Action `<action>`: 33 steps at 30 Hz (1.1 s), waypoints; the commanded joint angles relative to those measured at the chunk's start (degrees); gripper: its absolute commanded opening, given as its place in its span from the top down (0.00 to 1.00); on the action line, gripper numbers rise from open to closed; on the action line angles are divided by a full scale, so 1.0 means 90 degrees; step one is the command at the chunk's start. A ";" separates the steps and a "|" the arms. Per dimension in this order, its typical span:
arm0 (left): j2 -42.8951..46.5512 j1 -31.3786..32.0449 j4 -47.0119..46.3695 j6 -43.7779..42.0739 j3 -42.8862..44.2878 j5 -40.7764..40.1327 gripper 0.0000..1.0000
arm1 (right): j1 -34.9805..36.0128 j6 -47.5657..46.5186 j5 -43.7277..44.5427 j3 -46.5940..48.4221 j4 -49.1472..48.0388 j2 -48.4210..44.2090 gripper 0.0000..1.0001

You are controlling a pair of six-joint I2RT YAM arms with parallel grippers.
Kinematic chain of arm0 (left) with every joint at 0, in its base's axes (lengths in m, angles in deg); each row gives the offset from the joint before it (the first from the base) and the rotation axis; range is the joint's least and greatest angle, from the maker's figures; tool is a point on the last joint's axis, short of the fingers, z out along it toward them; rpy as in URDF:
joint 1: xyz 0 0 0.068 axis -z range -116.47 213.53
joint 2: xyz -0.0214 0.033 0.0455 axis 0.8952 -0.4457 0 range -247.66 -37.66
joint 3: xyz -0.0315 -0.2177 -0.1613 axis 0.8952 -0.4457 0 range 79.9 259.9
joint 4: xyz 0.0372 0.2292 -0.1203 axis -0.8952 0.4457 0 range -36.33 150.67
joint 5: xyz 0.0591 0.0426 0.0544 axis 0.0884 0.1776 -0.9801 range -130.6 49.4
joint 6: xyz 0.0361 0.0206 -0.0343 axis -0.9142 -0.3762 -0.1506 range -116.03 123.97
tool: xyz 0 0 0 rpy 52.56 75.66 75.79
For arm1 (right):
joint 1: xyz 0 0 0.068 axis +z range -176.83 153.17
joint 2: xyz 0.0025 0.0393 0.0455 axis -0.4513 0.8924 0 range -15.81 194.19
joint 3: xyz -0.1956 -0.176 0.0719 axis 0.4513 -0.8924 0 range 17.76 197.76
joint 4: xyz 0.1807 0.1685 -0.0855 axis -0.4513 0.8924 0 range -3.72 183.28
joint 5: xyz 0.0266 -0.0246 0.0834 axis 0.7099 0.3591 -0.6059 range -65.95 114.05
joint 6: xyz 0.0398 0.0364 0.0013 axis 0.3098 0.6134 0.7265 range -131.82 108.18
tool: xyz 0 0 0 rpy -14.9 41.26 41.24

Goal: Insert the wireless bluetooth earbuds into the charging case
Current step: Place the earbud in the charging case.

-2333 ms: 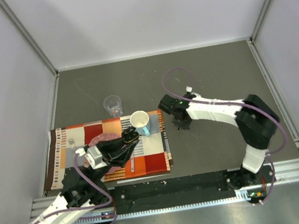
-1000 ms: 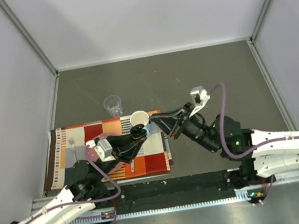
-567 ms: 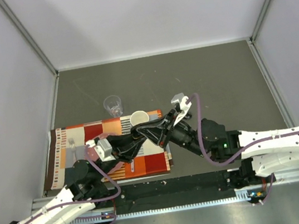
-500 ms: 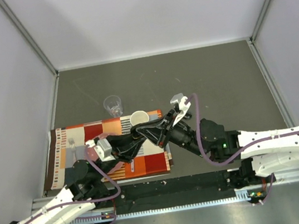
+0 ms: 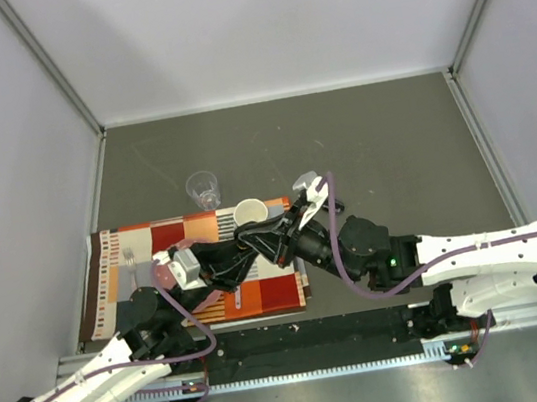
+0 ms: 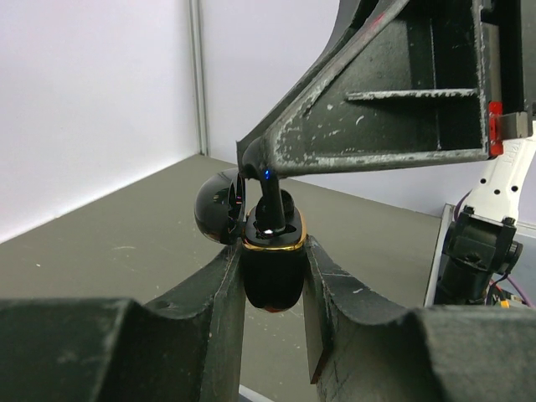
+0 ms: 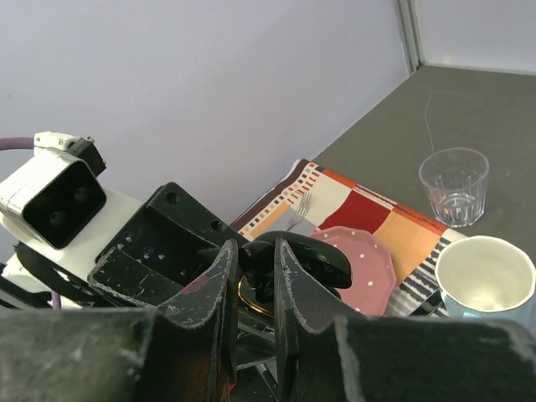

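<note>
Earbud (image 6: 270, 201), black with a small blue light, stands upright with its lower end inside the gold-rimmed mouth of the charging case (image 6: 272, 280). Its top is pinched between the narrowly closed fingers of the right claw (image 7: 255, 249), which reaches in from above. The left claw (image 6: 272, 251) clamps the case from both sides; the lid is swung open toward the left of the left wrist view. Both claws meet above the striped placemat (image 5: 272, 291), just beside the white mug (image 5: 251, 213). A pink plate (image 7: 364, 268) lies on the placemat, and a clear glass (image 5: 203, 187) stands near on the worktop (image 5: 391, 142).
</note>
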 commanded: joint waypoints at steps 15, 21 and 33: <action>-0.0011 -0.0014 -0.0527 0.0023 0.0223 0.0050 1.00 | 0.0088 0.0185 0.0068 0.0396 -0.0020 0.0213 1.00; 0.0106 -0.0014 -0.0586 0.0004 0.0164 -0.0145 1.00 | 0.0098 0.0253 0.0068 0.0386 0.0087 0.0204 1.00; 0.0282 -0.0014 -0.0859 0.0033 0.0028 -0.0351 1.00 | 0.0098 0.0273 0.0156 0.0522 0.0673 0.0252 1.00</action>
